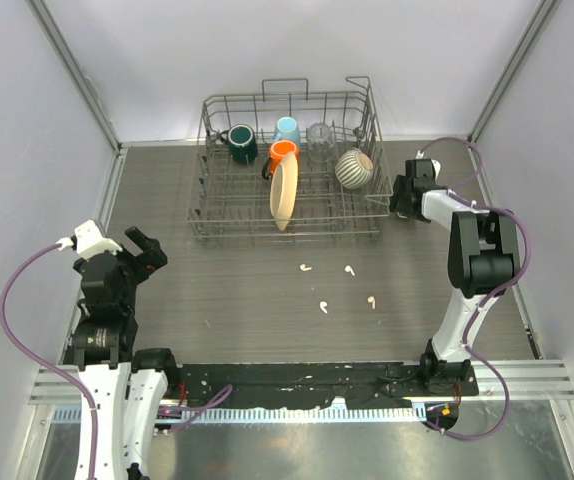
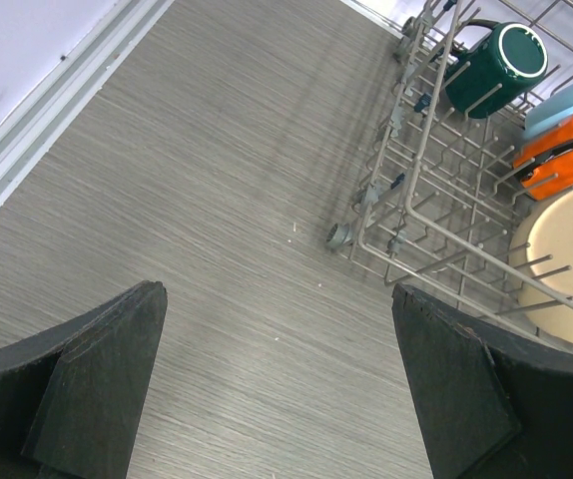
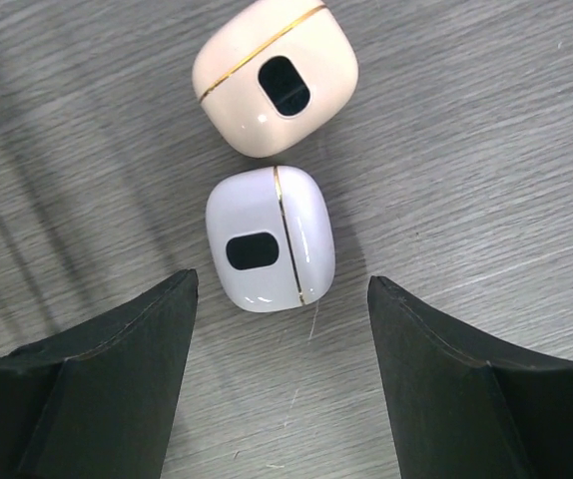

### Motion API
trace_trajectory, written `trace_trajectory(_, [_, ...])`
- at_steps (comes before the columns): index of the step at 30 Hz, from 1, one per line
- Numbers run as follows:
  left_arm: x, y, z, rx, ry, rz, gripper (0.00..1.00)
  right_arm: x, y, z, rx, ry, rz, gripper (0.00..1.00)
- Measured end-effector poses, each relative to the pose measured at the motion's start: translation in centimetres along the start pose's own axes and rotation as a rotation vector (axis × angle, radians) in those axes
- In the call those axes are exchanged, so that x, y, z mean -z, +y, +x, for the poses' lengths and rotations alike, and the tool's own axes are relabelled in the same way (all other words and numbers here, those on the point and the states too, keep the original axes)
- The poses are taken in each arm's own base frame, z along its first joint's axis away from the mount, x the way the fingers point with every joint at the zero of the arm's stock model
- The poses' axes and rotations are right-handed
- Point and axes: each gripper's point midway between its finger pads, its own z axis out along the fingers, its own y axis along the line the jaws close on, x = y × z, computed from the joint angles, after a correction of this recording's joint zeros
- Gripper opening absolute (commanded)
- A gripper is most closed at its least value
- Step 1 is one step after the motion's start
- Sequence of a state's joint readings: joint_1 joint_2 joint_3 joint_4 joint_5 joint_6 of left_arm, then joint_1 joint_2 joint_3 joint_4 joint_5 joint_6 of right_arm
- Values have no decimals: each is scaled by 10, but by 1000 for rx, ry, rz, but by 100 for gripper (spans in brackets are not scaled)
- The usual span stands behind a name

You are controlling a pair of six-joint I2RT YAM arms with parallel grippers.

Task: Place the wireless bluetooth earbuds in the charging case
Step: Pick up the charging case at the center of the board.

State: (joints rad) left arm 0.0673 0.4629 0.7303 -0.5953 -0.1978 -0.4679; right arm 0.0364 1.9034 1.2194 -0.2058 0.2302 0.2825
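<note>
Several tiny white earbuds (image 1: 323,307) lie scattered on the table in front of the dish rack. The white charging case (image 3: 270,239) lies with its lid shut and a thin gold seam across it. It shows only in the right wrist view. My right gripper (image 3: 282,279) is open, its fingertips either side of the case's near end and not touching it. From above, this gripper (image 1: 404,195) is at the rack's right end, far from the earbuds. My left gripper (image 2: 278,289) is wide open over bare table at the left (image 1: 132,250).
A beige twin case (image 3: 275,75) lies just beyond the white one, nearly touching it. The wire dish rack (image 1: 367,215) holds a green mug (image 2: 494,68), an orange mug (image 2: 558,152), a cream plate (image 2: 566,249), a striped bowl (image 1: 354,168) and a glass.
</note>
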Motion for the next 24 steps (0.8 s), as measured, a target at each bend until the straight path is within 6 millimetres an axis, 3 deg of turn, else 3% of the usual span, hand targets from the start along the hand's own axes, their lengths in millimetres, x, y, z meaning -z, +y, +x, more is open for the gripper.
trace_trajectory(15, [0, 0, 0, 0, 2, 0, 100, -9, -6, -2, 24, 0, 47, 66])
trace_trajectory(24, [-1, 0, 1, -1, 4, -1, 100, -10, -6, -2, 24, 2, 47, 68])
